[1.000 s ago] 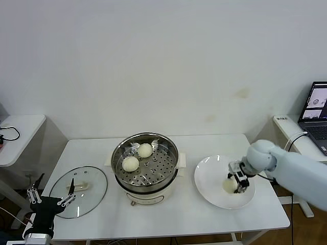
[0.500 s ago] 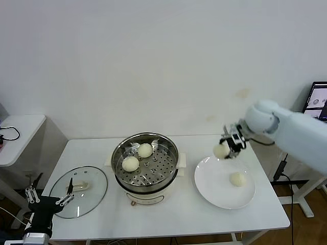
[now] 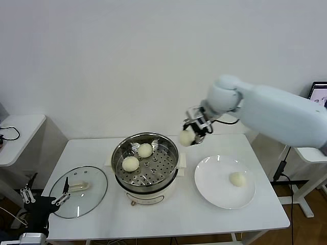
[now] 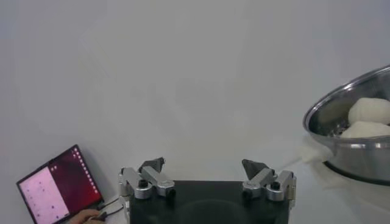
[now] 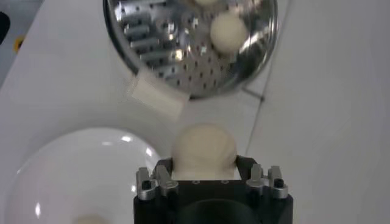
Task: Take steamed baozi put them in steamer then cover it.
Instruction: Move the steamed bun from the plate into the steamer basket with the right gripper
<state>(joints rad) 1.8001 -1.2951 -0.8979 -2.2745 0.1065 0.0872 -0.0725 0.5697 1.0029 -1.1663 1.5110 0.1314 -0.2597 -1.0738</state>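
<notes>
My right gripper (image 3: pixel 190 132) is shut on a cream-white baozi (image 3: pixel 186 137) and holds it in the air just right of the steamer's (image 3: pixel 145 164) rim; the held baozi shows at the bottom centre of the right wrist view (image 5: pixel 204 151). Two baozi (image 3: pixel 145 150) (image 3: pixel 131 164) lie on the perforated tray. One more baozi (image 3: pixel 237 179) lies on the white plate (image 3: pixel 214 190). The glass cover (image 3: pixel 79 191) with its cream handle lies flat on the table left of the steamer. My left gripper (image 3: pixel 45 196) is open and empty, raised at the table's front left corner.
A small white side table (image 3: pixel 15 133) stands at the far left. A laptop (image 3: pixel 320 94) sits at the far right edge. The white wall is close behind the table.
My right gripper has lifted a baozi off the plate and carried it left and up, from above the plate to beside the steamer's right rim. The left gripper has barely moved.
</notes>
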